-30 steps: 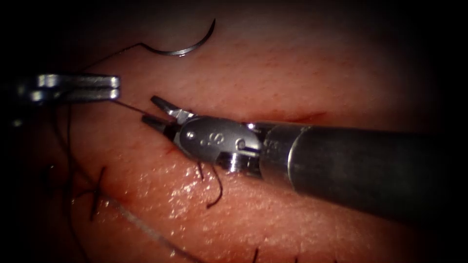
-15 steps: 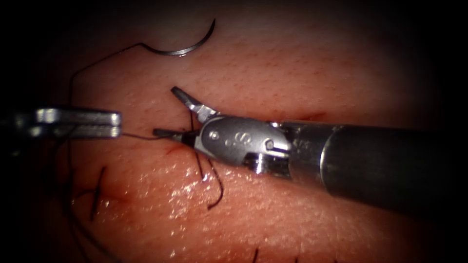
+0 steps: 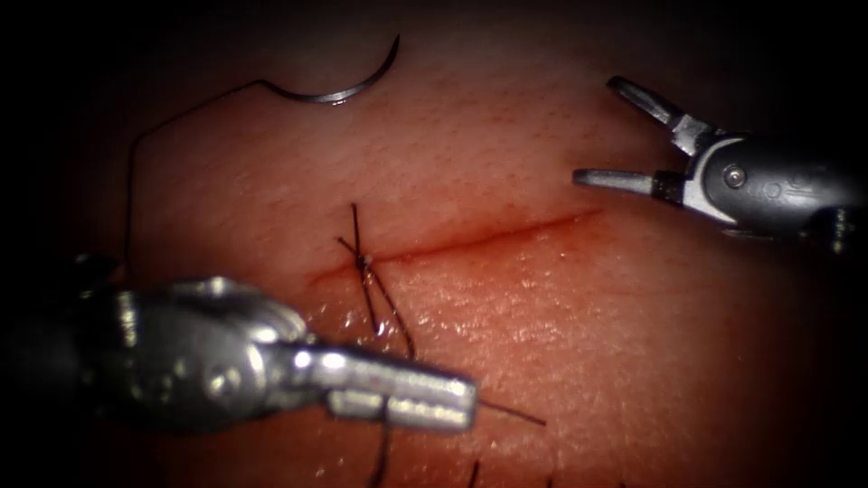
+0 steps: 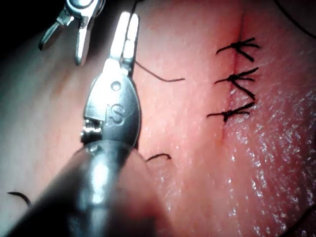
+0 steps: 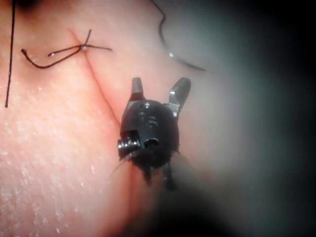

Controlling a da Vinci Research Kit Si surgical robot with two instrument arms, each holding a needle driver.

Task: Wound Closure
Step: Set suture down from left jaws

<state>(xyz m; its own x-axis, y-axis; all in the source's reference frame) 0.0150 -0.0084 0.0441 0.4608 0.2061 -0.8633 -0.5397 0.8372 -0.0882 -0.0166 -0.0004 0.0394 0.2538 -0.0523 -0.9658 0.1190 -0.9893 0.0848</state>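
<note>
The cut [image 3: 488, 237] runs across the tissue, with a tied knot [image 3: 362, 262] and short thread ends at its left end. The curved needle [image 3: 339, 86] lies free on the tissue beyond the cut, to the upper left, not in the tissue and held by neither tool. Its thread [image 3: 131, 181] trails off to the left. My left tool [image 3: 443, 402] lies low in front of the knot, shut on a short piece of thread [image 3: 511, 413]. My right tool [image 3: 597, 129] hovers open and holding nothing at the upper right. The left wrist view shows the shut left tool [image 4: 126, 24]. The right wrist view shows the open right tool [image 5: 159, 86].
Several finished stitches [image 4: 237, 81] cross the cut line in the left wrist view, where the right tool [image 4: 64, 37] also shows. The knot [image 5: 84, 48] and the needle [image 5: 177, 57] lie ahead of the right tool. Wet glistening tissue [image 3: 506, 316] lies in front of the cut.
The right tool opened off the thread beside the knot and drew back to the upper right. The left tool swung from the left edge down in front of the cut, taking a thread end along.
</note>
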